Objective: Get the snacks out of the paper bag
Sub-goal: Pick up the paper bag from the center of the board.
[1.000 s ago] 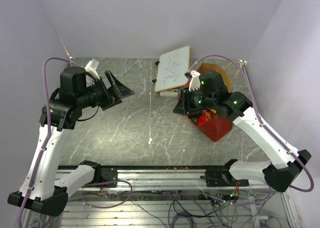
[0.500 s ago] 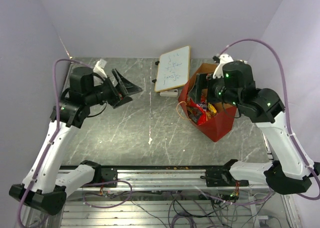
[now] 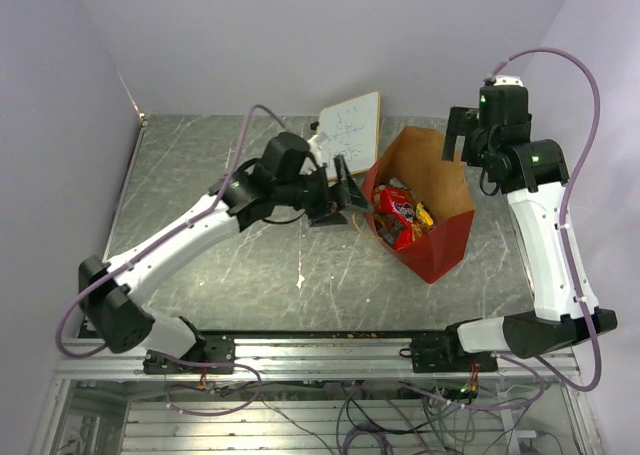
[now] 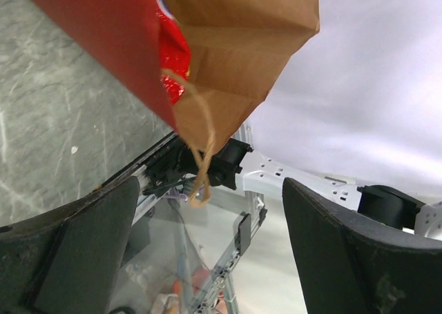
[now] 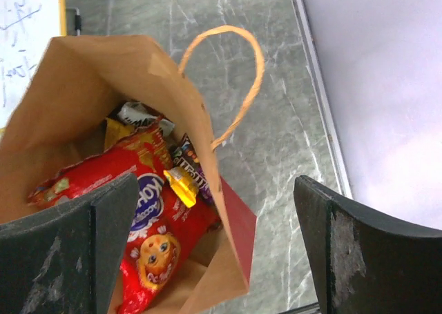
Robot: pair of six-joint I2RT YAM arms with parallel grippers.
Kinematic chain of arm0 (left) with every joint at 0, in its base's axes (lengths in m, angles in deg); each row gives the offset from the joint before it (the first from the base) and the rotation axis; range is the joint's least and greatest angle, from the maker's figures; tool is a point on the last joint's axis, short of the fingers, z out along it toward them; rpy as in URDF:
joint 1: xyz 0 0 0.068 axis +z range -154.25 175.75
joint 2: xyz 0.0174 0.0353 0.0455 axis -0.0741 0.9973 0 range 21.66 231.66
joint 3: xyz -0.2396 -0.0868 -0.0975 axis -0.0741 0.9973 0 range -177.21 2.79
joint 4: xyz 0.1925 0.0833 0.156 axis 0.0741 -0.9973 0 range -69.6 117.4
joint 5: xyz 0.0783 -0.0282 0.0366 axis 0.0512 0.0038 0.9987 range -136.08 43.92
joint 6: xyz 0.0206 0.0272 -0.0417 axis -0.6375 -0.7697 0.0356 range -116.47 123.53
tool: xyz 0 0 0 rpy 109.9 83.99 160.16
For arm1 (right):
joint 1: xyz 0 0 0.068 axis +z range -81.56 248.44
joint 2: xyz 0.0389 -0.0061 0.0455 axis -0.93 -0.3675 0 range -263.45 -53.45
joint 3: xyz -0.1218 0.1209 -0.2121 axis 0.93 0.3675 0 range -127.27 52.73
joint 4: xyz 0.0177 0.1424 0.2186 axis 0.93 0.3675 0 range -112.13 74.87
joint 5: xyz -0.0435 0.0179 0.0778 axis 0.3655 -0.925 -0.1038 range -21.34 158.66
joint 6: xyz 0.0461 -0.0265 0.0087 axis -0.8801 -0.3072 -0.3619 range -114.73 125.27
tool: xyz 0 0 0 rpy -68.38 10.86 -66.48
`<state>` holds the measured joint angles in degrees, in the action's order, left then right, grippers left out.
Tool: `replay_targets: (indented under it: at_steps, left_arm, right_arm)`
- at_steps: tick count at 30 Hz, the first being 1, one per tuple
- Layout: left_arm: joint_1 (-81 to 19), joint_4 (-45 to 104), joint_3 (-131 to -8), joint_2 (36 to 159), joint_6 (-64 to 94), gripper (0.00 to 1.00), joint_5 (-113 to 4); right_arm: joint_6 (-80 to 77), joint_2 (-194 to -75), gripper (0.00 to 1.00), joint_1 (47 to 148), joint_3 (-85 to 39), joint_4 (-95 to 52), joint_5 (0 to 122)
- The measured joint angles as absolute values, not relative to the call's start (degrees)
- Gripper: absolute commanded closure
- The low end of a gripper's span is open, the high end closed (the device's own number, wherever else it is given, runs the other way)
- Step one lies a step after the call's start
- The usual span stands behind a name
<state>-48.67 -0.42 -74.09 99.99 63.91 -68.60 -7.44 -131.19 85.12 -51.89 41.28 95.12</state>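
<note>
Resting open-mouthed at centre right of the overhead view: paper bag [image 3: 440, 250], with the red cookie packet [image 3: 397, 213] and small candy bars [image 5: 183, 179] all inside, none removed. Left gripper [image 3: 348, 197]: jaws wide, empty, at the bag's left rim, with the rim edge and loop handle [image 4: 200, 155] between its fingers, likely to steady the bag. Right gripper [image 3: 462, 135]: jaws wide, empty, raised at upper right above the mouth, probably going for the bag's right loop handle. Whiteboard [image 3: 345, 135]: upper centre, beside the bag.

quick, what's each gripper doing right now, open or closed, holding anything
left gripper: open, holding nothing, beside the paper bag
right gripper: open, holding nothing
</note>
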Motion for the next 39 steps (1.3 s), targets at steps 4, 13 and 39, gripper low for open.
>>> replay_targets:
  at_steps: [4,13,39]
  left_arm:
    - [-51.47,-1.47,-81.29,107.33,62.03,0.05,-68.3]
    - [-51.67,-2.78,-84.91,112.66,59.34,0.25,-68.8]
    - [-55.1,7.87,-74.99,109.15,65.09,0.84,-70.29]
  right_arm:
    - [-6.1,-131.56,0.13,75.77,-47.04,35.56,86.33]
    - [-7.96,-134.62,0.41,60.86,-39.69,21.79,59.14]
    - [-12.07,-136.98,1.0,60.03,-40.74,17.57,48.15]
